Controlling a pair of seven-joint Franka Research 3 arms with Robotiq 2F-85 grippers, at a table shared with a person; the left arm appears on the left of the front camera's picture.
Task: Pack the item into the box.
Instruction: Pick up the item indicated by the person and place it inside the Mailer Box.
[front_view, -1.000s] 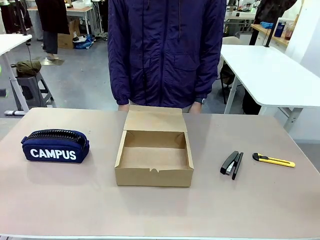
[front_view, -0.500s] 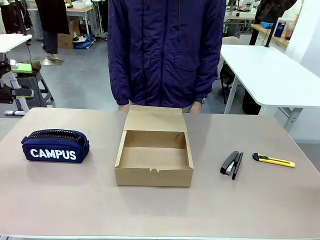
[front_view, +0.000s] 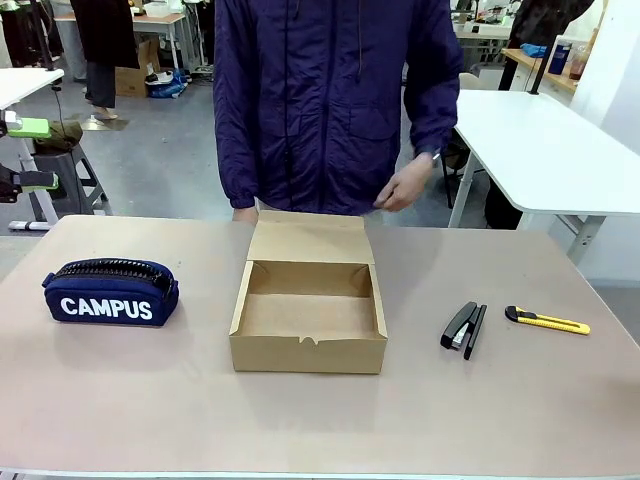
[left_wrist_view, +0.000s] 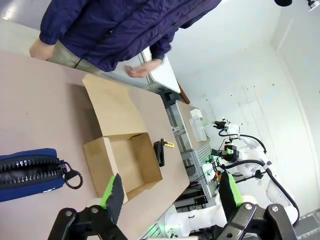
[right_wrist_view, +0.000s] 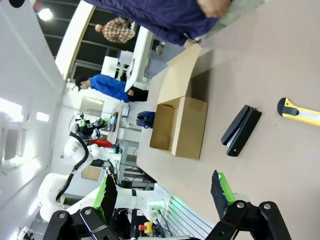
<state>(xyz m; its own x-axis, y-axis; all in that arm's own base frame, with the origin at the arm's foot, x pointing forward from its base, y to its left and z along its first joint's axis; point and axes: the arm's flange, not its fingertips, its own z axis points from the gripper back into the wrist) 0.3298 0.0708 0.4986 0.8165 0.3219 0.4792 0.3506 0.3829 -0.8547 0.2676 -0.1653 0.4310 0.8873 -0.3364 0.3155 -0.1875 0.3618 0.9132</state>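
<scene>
Two things are cut short. In the right wrist view the yellow utility knife (right_wrist_view: 299, 112) runs off the picture's edge with its black end showing, and in the left wrist view little more than a scrap of its yellow peeks past the black stapler (left_wrist_view: 159, 152). The brown cardboard box (front_view: 308, 355) stands open at the middle of the worktop (front_view: 150, 400). Its flap lid (front_view: 310, 240) is tilted up toward the far edge and half hides one of the person's hands (front_view: 246, 213) behind it. The right wrist view meets the box side-on, so its floor cannot be made out there.

The person's other hand (front_view: 405, 187) hangs in the air beyond the far edge, loosely curled and touching nothing. The left fingers (left_wrist_view: 115, 192) stand wide apart with nothing between them, held above the worktop's left end and looking across the pencil case toward the box. The right fingers (right_wrist_view: 218, 192) are likewise spread and bare, up over the right end.

The knife lies flat near the worktop's right edge, just beside the stapler and well apart from the box. A navy "CAMPUS" pencil case (front_view: 110, 292) sits near the left edge. The worktop is plain beige. Behind the person are a grey floor, white tables and other people farther off.
</scene>
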